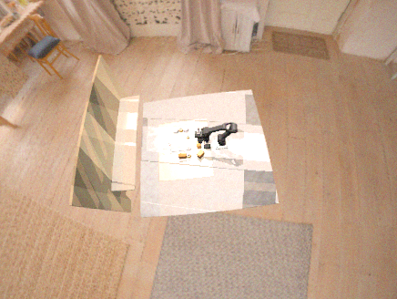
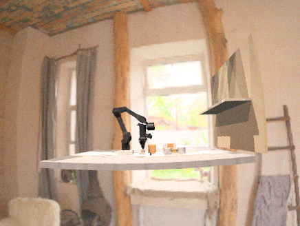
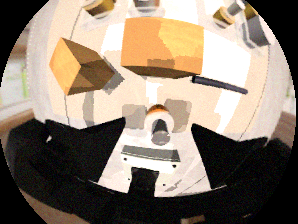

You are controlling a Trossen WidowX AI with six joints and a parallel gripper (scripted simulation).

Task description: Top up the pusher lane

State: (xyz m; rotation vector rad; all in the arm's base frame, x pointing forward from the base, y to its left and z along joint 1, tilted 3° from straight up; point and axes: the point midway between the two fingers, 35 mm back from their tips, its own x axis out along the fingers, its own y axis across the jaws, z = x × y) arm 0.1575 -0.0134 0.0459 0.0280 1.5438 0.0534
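Note:
My gripper (image 2: 142,148) (image 3: 158,123) is open, pointing down just above the table. A small jar (image 3: 160,120), with a white ring, an orange part and a grey top, stands between the spread fingertips in the wrist view, with gaps on both sides. Nothing is gripped. At the top of the wrist view a gold-brown jar (image 3: 101,6) and a grey and brown jar (image 3: 146,4) stand in clear holders. At top right are another gold-brown jar (image 3: 223,16) and a grey one (image 3: 256,31). I cannot tell which holder is the sprung lane; its pusher is not made out.
A large orange block (image 3: 162,42) lies beyond the fingers, with a tilted orange block (image 3: 67,65) to its left and a dark rod (image 3: 220,85) to its right. A white fitting with a dark part (image 3: 150,159) is close below the fingertips. A wall shelf (image 1: 125,141) (image 2: 227,105) stands beyond the table.

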